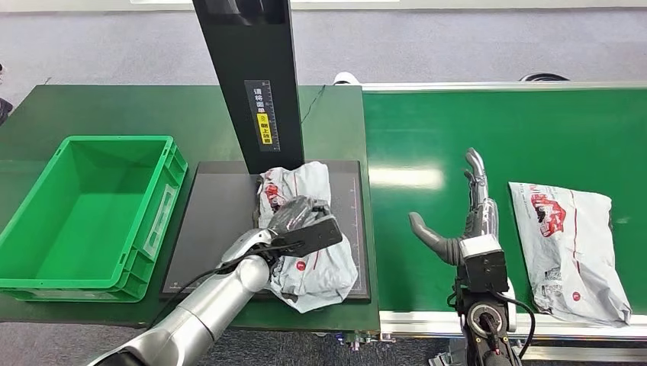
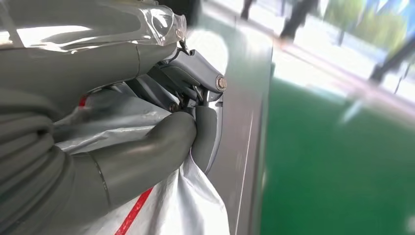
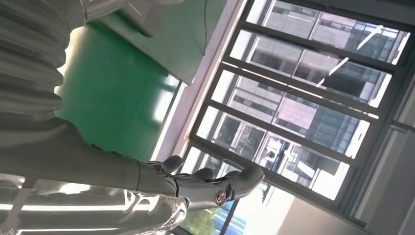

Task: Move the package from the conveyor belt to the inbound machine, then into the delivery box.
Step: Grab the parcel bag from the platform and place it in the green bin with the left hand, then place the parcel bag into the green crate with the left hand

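Nearest to us, our silver left arm reaches up from the lower edge and our left hand [image 1: 299,221] grips a crumpled grey-and-white package [image 1: 309,263] with red print — in the left wrist view the thumb [image 2: 147,156] and fingers are curled tight into the plastic. Going from the left, we see a green delivery box [image 1: 46,286] standing open on the dark green worktop [image 1: 114,107]. Just beside it lies the flat dark plate of the inbound machine [image 1: 217,221], with its black upright column [image 1: 255,76] carrying a yellow label. Our held package lies on that plate, at the foot of the column. Further right runs the green conveyor belt [image 1: 427,130]. Our right hand [image 1: 465,221] is raised above the belt, fingers straight and thumb spread apart, holding nothing. Beyond it, near the belt's right end, a second flat package [image 1: 572,252] lies on the belt, apart from the hand.
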Motion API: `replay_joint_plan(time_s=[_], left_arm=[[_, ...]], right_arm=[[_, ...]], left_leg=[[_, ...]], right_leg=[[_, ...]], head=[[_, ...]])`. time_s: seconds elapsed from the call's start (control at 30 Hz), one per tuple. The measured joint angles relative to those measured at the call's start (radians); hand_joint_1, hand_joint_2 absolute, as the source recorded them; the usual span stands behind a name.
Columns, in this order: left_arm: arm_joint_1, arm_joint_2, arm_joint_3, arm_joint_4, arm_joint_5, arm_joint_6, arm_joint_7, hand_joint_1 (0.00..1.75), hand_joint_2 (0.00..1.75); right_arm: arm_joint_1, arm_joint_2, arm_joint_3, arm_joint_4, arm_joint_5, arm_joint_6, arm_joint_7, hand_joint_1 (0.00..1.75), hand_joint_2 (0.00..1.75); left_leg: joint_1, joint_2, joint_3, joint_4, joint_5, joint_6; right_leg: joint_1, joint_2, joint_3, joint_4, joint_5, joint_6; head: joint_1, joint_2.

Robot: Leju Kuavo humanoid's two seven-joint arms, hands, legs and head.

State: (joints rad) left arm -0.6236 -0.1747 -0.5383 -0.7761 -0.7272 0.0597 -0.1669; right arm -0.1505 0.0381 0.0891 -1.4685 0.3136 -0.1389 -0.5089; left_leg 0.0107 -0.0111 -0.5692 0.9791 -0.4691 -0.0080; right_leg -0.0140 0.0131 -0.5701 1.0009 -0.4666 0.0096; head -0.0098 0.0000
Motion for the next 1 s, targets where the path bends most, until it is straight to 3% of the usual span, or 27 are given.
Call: replay_joint_plan(time_s=[0.37, 0.57, 0.73, 1.0], left_arm=[[0.123, 0.077, 0.06, -0.34, -0.138, 0.263, -0.064, 1.75, 1.75], [0.16, 0.126, 0.099, -0.481, -0.22, 0.327, -0.049, 1.75, 1.75], [0.139, 0.161, 0.167, -0.516, -0.307, 0.33, -0.004, 1.75, 1.75], [0.022, 0.243, 0.296, -0.483, -0.399, 0.35, 0.035, 1.75, 1.75]], right_arm=[[0.042, -0.003, -0.02, -0.057, -0.008, 0.0, -0.004, 0.0, 1.75], [0.061, -0.008, -0.03, -0.074, -0.018, -0.003, -0.01, 0.0, 1.75], [0.082, -0.01, -0.043, -0.096, -0.018, -0.009, -0.011, 0.0, 1.75], [0.088, -0.019, -0.061, -0.11, -0.018, -0.002, -0.013, 0.0, 1.75]], left_leg=[[0.0, 0.0, -0.001, 0.0, 0.0, 0.0], [0.0, 0.0, -0.001, 0.0, 0.0, 0.0], [0.0, 0.0, -0.001, 0.0, 0.0, 0.0], [0.0, 0.0, -0.001, 0.0, 0.0, 0.0]], right_leg=[[0.0, 0.0, -0.001, 0.0, 0.0, 0.0], [0.0, 0.0, -0.001, 0.0, 0.0, 0.0], [0.0, 0.0, -0.002, 0.0, 0.0, 0.0], [0.0, 0.0, -0.002, 0.0, 0.0, 0.0]], head=[[0.0, 0.0], [0.0, 0.0], [0.0, 0.0], [0.0, 0.0]])
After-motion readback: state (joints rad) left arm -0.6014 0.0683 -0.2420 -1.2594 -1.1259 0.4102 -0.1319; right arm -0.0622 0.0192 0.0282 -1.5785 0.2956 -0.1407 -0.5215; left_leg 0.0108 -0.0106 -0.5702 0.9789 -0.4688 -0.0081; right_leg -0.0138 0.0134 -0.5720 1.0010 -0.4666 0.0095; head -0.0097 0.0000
